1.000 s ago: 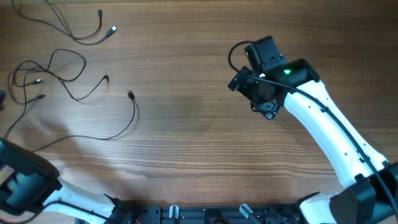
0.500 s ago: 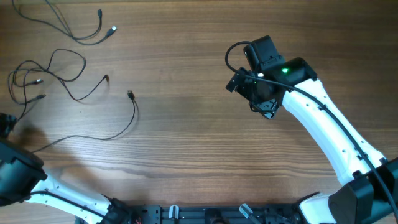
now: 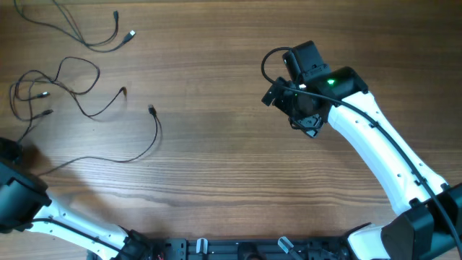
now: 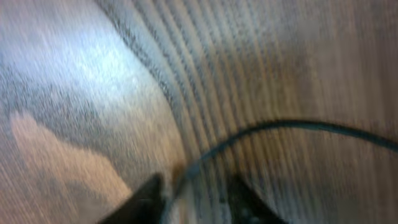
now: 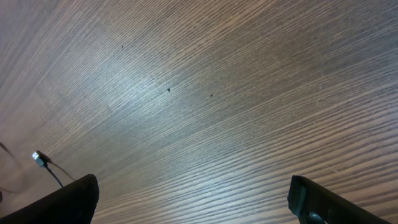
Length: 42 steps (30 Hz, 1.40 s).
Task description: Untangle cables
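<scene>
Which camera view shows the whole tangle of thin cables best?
Overhead: nearly all the cables show, at upper left. Left wrist shows one blurred stretch; right wrist, only a plug end.

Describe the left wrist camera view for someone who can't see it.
A thin black cable curves across the wooden table and runs down between two spread fingers at the bottom edge. The picture is blurred.
</scene>
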Tool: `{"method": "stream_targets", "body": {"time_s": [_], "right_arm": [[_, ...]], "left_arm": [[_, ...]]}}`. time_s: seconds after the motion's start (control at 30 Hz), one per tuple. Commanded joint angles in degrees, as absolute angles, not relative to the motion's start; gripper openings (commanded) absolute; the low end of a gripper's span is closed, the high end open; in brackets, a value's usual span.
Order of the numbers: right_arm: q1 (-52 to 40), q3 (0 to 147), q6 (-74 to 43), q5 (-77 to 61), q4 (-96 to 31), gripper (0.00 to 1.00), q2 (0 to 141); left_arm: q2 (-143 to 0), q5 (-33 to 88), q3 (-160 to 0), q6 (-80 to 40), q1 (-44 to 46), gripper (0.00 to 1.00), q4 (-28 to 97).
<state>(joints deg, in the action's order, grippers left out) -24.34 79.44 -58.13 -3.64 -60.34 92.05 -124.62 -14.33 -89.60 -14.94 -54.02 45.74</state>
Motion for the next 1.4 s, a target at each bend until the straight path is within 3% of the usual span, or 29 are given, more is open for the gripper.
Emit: {"method": "stream_targets", "body": {"time_s": [0.0,0.27,0.67,0.7,0.73,0.77,1.03,1.23,1.37], "right_arm": [[-24.58,80.12,-56.97,-3.95,-60.47,1.00,92.82],[-24.58,80.12,-56.99,-3.95,-60.55,0.99,92.82],[-24.58,80.14,-56.97,-3.95,-60.25,1.00,92.82],[-24.58,80.12,-56.99,-3.95,-60.25,1.00,92.82],[-24.58,80.14,-56.97,-3.95,-60.27,1.00,92.82],[-24.58,80.14,-56.99,-3.95,-60.27,1.00,92.82],[-24.58,80.14,-56.95,-3.95,-60.29,1.00,92.82],[-24.58,80.12,-56.97,-3.95,-60.25,1.00,92.86],[-24.58,80.12,-56.97,-3.95,-60.27,1.00,92.95]], "left_arm": [[-126.56,-17.28,-88.82,-13.69,-56.31,0.04,46.19],[-124.99,-21.56,-89.36,-13.67,-62.11,0.04,47.11],[-118.41,-23.70,-94.37,-9.37,-58.52,0.05,42.96],[-118.08,-23.68,-94.43,-9.39,-58.13,0.09,42.39],[-117.78,-23.35,-94.43,-9.45,-57.47,0.33,41.60],[-117.75,-22.50,-94.43,-9.41,-56.90,1.00,41.15],[-116.79,-21.08,-94.61,-9.19,-51.42,1.00,40.45],[-113.23,0.54,-96.01,-14.15,-42.06,1.00,37.91],[-113.25,2.31,-95.59,-23.79,-35.81,1.00,41.91]]}}
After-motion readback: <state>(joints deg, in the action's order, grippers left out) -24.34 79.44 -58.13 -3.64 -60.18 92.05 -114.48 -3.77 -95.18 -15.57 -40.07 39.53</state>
